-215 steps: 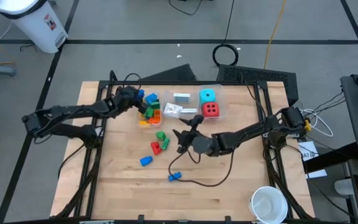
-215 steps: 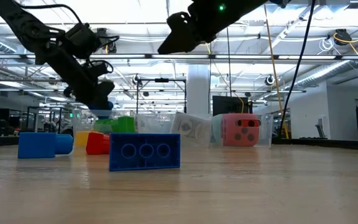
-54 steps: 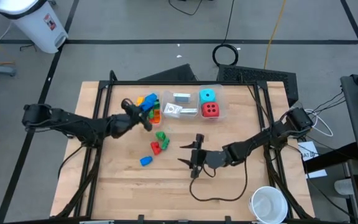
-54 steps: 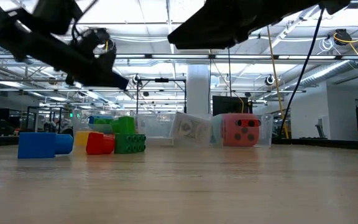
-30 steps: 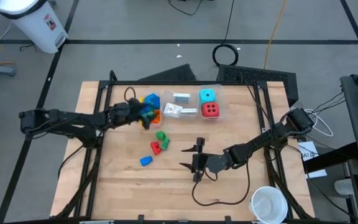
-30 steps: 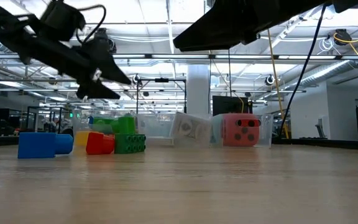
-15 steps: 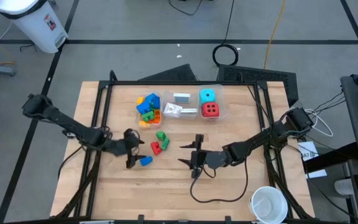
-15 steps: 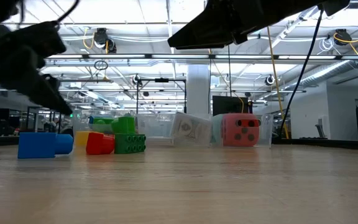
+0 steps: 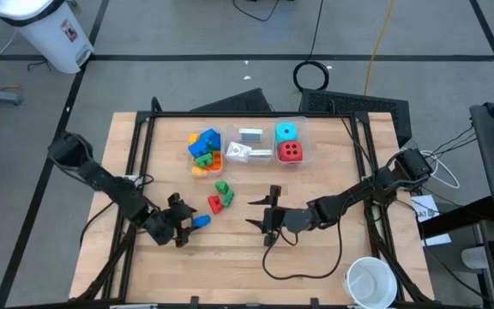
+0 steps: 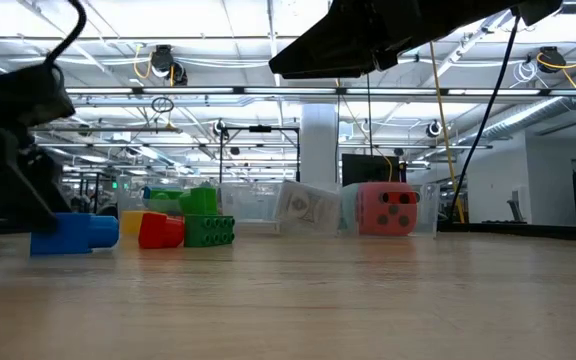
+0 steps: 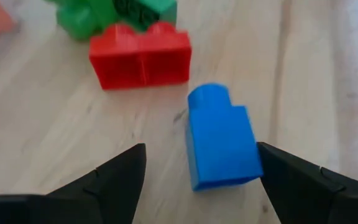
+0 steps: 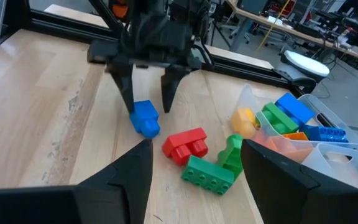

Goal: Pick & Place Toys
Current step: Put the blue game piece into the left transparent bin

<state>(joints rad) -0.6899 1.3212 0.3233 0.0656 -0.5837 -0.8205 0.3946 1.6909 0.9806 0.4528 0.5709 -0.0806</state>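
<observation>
Reaching low over the table, my left gripper [image 9: 189, 226] has jaws open astride the blue brick [image 9: 201, 221], not gripping. My right gripper [image 9: 270, 216] hovers mid-table, jaws parted, empty.

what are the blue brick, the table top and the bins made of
Blue brick: looks like moulded plastic, smooth, evenly coloured, with a soft sheen and rounded stud.
Table top: pale wood, grain lines visible, matte.
Bins: probably thin clear plastic; the bricks show through the walls.
</observation>
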